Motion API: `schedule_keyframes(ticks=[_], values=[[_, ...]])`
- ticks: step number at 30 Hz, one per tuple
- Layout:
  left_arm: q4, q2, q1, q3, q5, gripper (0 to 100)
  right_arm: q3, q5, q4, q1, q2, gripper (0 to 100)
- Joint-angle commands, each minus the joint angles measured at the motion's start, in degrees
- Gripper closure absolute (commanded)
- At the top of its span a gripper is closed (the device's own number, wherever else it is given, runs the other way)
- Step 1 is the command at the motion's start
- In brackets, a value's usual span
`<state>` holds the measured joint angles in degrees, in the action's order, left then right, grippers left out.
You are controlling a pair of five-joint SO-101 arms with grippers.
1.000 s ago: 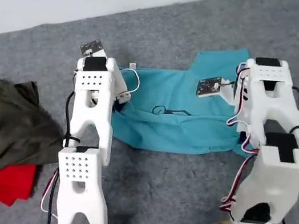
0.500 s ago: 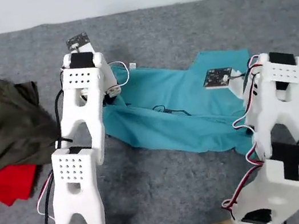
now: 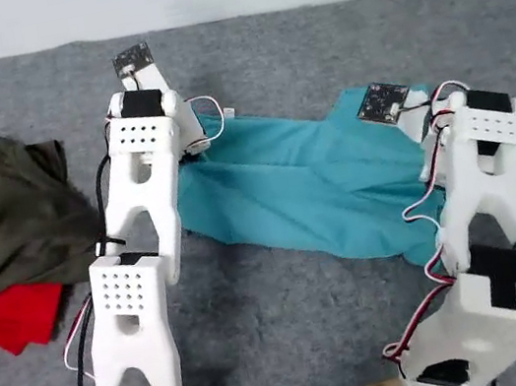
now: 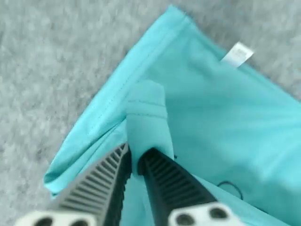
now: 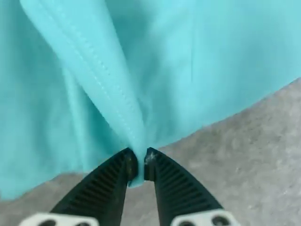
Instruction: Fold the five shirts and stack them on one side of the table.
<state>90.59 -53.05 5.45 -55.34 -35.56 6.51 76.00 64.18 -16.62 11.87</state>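
1. The left gripper [image 4: 134,157] is clamped on a narrow raised pleat of the teal shirt [image 3: 307,184], close to its far-left corner. Only a slim ridge of cloth sits between the jaws.
2. The right gripper [image 5: 137,162] is closed on a stitched hem fold at the shirt's right side, with the cloth held at the very tips.
3. Both holds look shallow. If the arms pull apart or lift unevenly, I judge that one pinch could slip and drop its side of the cloth.
4. A harder tug on one end could also drag the whole shirt across the table [image 3: 312,43] and skew any fold.
5. The teal shirt lies between the two arms at mid-table, running from far left to near right. It is mostly smooth, with soft creases, a white label [image 4: 237,52] near the far-left edge and a sleeve at the far right.
6. An olive shirt [image 3: 3,218] and a red shirt [image 3: 5,318] lie heaped at the left edge, unfolded.
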Motion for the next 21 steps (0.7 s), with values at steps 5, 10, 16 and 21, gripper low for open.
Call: schedule_keyframes(ticks=[5,10,16,21], values=[[-7.6,0.2,-0.5,-2.9,1.1,98,-10.0,-8.6,-8.7,0.0,7.5,98.9],[-14.9,-0.4,-0.8,-5.1,10.7,98,-25.5,-12.2,-8.9,0.1,18.6,98.9],[-21.6,-1.3,-0.4,-5.1,16.2,86,-45.4,-15.7,-8.7,-0.2,35.4,98.3],[-20.5,-5.3,-0.3,-5.7,18.3,85,-60.4,-17.3,-4.5,-0.1,45.5,93.9]])
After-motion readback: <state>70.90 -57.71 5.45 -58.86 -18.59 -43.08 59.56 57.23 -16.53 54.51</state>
